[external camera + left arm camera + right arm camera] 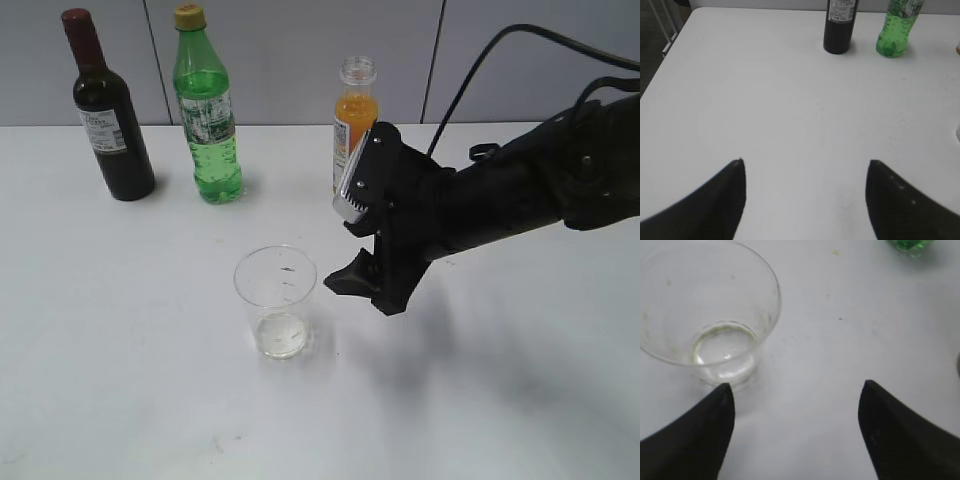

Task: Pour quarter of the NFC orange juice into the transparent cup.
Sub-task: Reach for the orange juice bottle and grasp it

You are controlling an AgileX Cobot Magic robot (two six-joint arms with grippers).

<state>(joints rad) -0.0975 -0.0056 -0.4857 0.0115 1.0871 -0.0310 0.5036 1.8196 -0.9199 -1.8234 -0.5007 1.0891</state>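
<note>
Right, biggest thing first: the white table (120, 380) fills every view, and across it from the right comes the right arm (520, 200), a long black limb angled down toward the middle. Its gripper (372, 268) hangs just above the tabletop with the jaws spread wide and nothing between them, sitting between the transparent cup (276, 301) and the NFC orange juice (353, 125). From the wrist camera that gap is plain, two dark fingertips (700, 440) well apart over bare table, the cup just beside the left one.

At the back wall the bottles stand in a loose row: the dark wine bottle (108, 110) on the left, the green bottle (207, 110) with its yellow cap next to it, and the juice further right, upright, capless, partly hidden behind the gripper. It is the shortest of the three, and it has room on either side for a grasp.

The cup stands alone toward the front, upright, and looks empty but for a faint residue at its base, so no pouring done, I'd say. Set forward like that, it leaves space for a bottle to tip over its wide rim.

The left gripper (805, 200) is parked out on the left, jaws open over bare table, empty, out of the way. My read: the right gripper should go for the juice.
</note>
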